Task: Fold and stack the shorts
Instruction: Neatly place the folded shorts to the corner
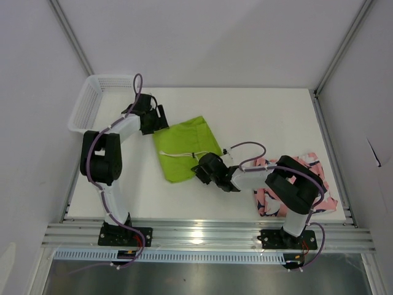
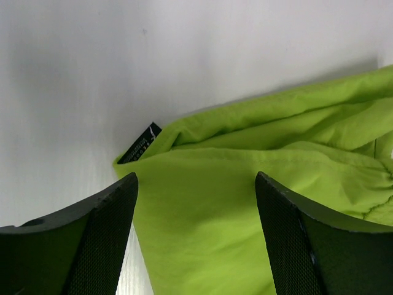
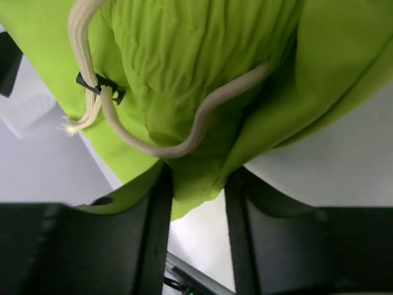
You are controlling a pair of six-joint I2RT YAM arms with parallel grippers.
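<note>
The lime green shorts [image 1: 181,147] lie spread in the middle of the table, with a pale drawstring [image 3: 202,123] at the waistband. My right gripper [image 1: 199,167] is at their near edge; in the right wrist view the gripper [image 3: 196,178] pinches a bunched fold of green shorts [image 3: 184,55] between its fingers. My left gripper [image 1: 161,120] hovers over the far-left corner. In the left wrist view it [image 2: 196,177] stands open, green cloth [image 2: 245,184] and a small dark label [image 2: 140,144] lying below the gap. The pink printed shorts [image 1: 310,163] lie crumpled at the right, partly hidden under my right arm.
A white mesh basket [image 1: 92,98] stands at the back left corner, just behind the left arm's wrist. The table's right edge rail [image 1: 331,153] runs close to the pink shorts. Grey walls close in the table on both sides and at the back.
</note>
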